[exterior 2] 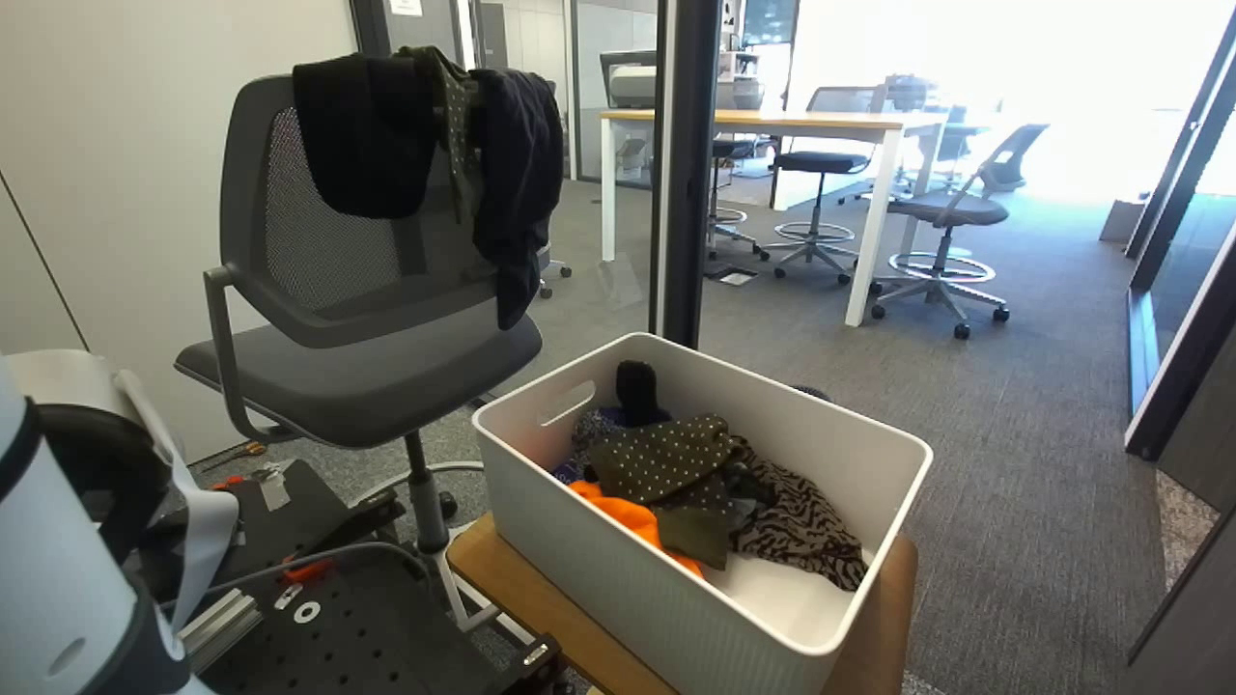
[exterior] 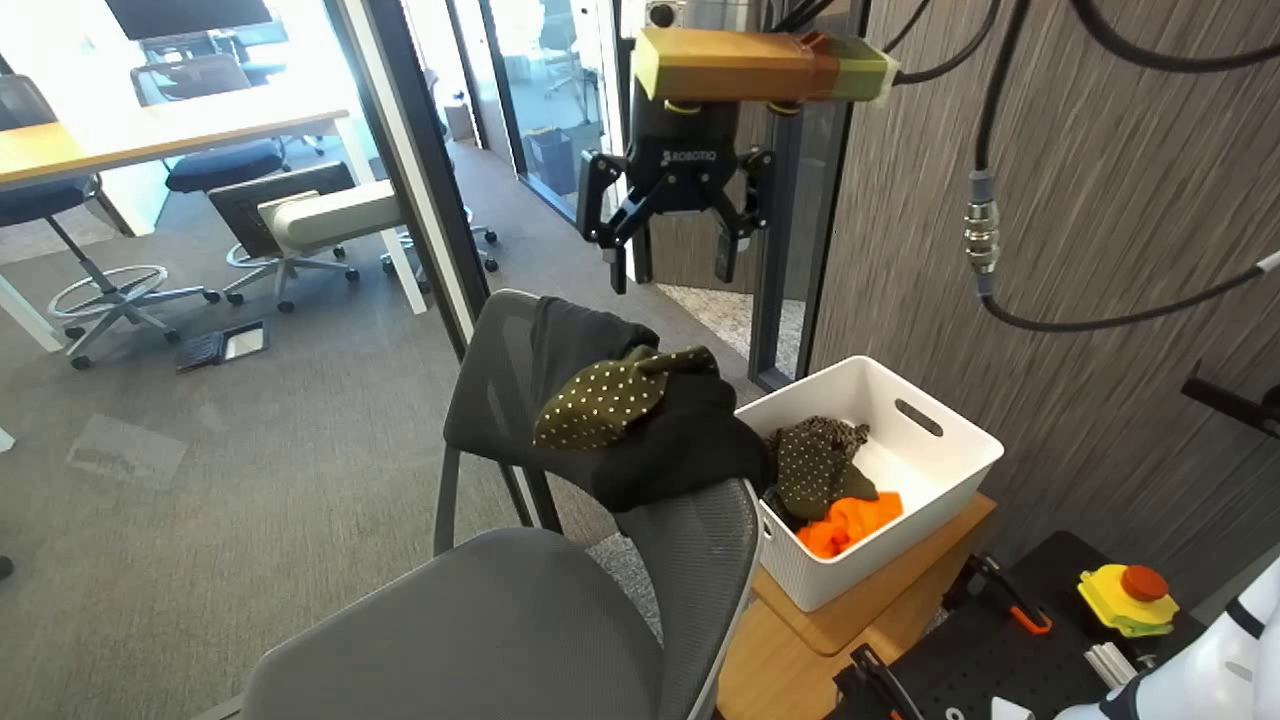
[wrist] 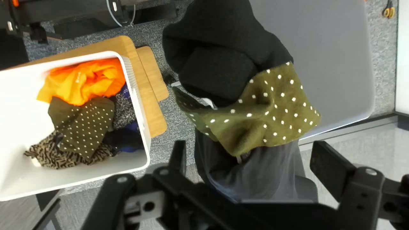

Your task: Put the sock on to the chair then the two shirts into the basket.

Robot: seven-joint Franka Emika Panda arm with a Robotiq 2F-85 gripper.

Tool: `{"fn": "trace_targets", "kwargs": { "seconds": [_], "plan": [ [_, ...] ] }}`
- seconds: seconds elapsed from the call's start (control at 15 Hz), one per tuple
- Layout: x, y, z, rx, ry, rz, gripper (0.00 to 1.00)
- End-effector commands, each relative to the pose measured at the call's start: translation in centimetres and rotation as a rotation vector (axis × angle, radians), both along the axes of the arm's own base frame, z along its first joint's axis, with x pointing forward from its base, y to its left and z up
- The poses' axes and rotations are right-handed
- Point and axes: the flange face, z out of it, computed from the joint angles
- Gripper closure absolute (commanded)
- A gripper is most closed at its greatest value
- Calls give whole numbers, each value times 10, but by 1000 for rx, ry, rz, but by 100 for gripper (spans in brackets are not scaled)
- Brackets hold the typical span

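Note:
My gripper (exterior: 672,275) is open and empty, above the backrest of the grey chair (exterior: 480,640). In the wrist view its fingers (wrist: 249,156) stand wide apart. An olive cloth with white dots (wrist: 271,108) lies over the backrest, between a black cloth (exterior 2: 362,145) and another dark cloth (exterior 2: 521,145). The white basket (exterior 2: 599,569) holds an orange cloth (wrist: 92,80), another olive dotted cloth (wrist: 86,127), an animal-print cloth (exterior 2: 806,526) and dark pieces. I cannot tell which cloths are the sock or the shirts.
The basket stands on a wooden stool (exterior: 820,625) beside the chair. A black perforated bench (exterior 2: 357,618) with clamps is at the robot's base. A glass partition post (exterior 2: 686,193) rises behind the chair. Cables (exterior: 985,120) hang by the wood-grain wall.

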Motion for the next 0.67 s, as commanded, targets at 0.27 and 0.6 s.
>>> {"fn": "trace_targets", "kwargs": {
  "seconds": [0.27,0.6],
  "plan": [
    [81,52,-39,10,27,307,0],
    [107,67,-61,-52,21,379,0]
  ]
}}
